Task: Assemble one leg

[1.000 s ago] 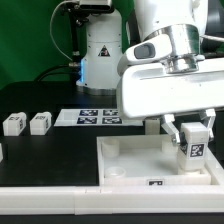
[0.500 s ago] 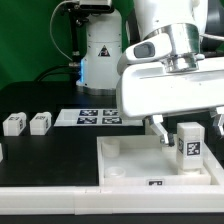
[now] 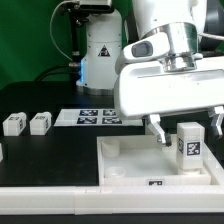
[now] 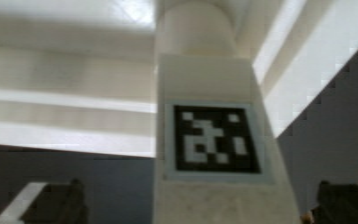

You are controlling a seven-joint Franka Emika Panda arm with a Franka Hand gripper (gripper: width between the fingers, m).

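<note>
The black table [image 3: 50, 150] took up most of the scene, and the robot arm [image 3: 165, 92] hung low over the side on the exterior view's right. Beneath it lay the white tray [image 3: 130, 158], its near rim running along the table's front edge. Behind the tray the marker board [image 3: 95, 117] lay flat. The leg [image 3: 190, 150] stood upright in the tray, toward the exterior view's right end, its square tag facing the camera. The gripper [image 3: 189, 134] straddled it with its jaws spread wide. One finger stood off on each side and neither touched the block. The wrist view bore this out, with the leg filling the middle of the picture and the dark fingertips [image 4: 48, 200] far out at the edges. Two spare blocks [image 3: 27, 123] sat side by side well apart from the tray, on the exterior view's left.

To a watcher, the leg looked to be standing at its socket with the hand clear of it, though whether it was fully seated could not be seen. The next move seemed to call for care. The arm would need either a straight lift away without brushing the block, or a square closing on its flat sides to turn it home.
</note>
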